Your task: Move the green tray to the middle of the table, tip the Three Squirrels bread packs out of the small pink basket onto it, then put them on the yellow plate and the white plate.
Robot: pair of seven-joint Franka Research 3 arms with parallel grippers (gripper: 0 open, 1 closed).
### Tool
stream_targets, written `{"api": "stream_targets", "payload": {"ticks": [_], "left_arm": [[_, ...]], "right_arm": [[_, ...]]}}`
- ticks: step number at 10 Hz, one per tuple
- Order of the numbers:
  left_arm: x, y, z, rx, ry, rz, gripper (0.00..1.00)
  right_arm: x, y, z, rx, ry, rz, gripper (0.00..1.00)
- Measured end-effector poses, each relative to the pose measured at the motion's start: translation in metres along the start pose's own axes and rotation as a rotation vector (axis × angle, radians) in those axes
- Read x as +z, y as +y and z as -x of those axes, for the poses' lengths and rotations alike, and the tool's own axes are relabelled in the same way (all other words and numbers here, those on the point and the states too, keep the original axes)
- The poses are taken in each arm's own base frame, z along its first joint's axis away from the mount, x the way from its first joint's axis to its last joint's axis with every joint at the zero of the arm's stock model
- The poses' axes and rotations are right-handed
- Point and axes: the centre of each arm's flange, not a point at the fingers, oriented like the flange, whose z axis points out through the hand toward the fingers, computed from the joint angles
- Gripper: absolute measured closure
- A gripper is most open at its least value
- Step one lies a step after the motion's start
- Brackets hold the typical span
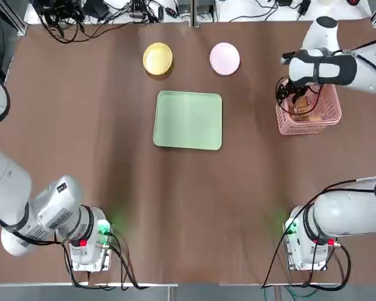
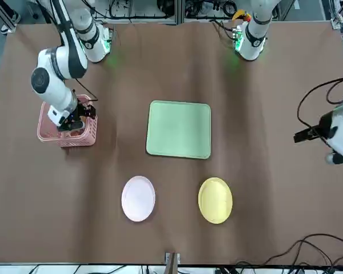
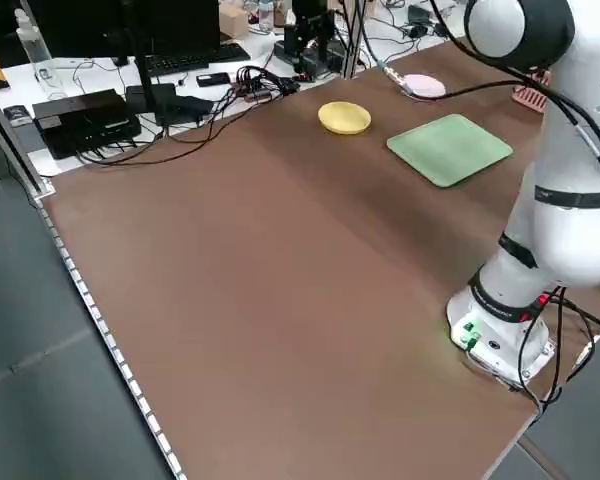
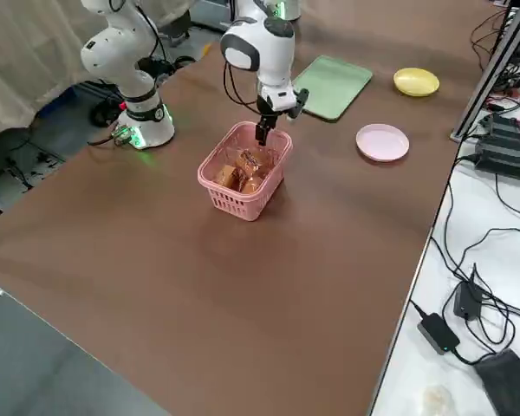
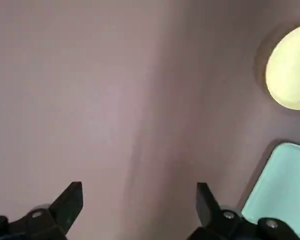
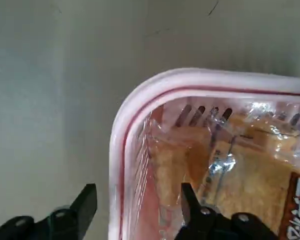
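Observation:
The green tray (image 1: pixel 188 120) lies flat at mid-table. Beyond it sit the yellow plate (image 1: pixel 157 58) and the white plate (image 1: pixel 225 58), both bare. The small pink basket (image 1: pixel 301 125) stands at the table's right side with Three Squirrels bread packs (image 6: pixel 250 170) inside. My right gripper (image 6: pixel 137 202) is open at the basket's tray-side corner, one finger outside the rim (image 6: pixel 190 80) and one inside, with gaps on both sides. My left gripper (image 5: pixel 137 200) hangs open over bare table at the far left, holding nothing.
The arm bases (image 1: pixel 88 244) (image 1: pixel 307 241) stand at the near edge. Cables and electronics (image 3: pixel 90 110) lie past the table's far edge. Bare brown table (image 1: pixel 188 207) spreads between the tray and the bases.

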Motion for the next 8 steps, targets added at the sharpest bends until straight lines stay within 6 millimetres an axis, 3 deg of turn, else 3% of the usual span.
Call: {"api": "stream_targets", "payload": {"ticks": [3,5,8], "left_arm": [[-0.023,0.002,0.016,-0.001,0.009,-0.029,0.0],[-0.037,-0.007,0.024,0.037,0.005,-0.024,0.0],[-0.079,-0.007,0.066,0.133,-0.005,-0.025,0.0]], "right_arm": [[0.01,-0.002,0.001,-0.005,-0.021,-0.001,0.46],[0.011,-0.004,0.002,-0.008,-0.024,-0.001,0.81],[0.014,-0.003,0.004,-0.006,-0.033,-0.001,0.93]]}}
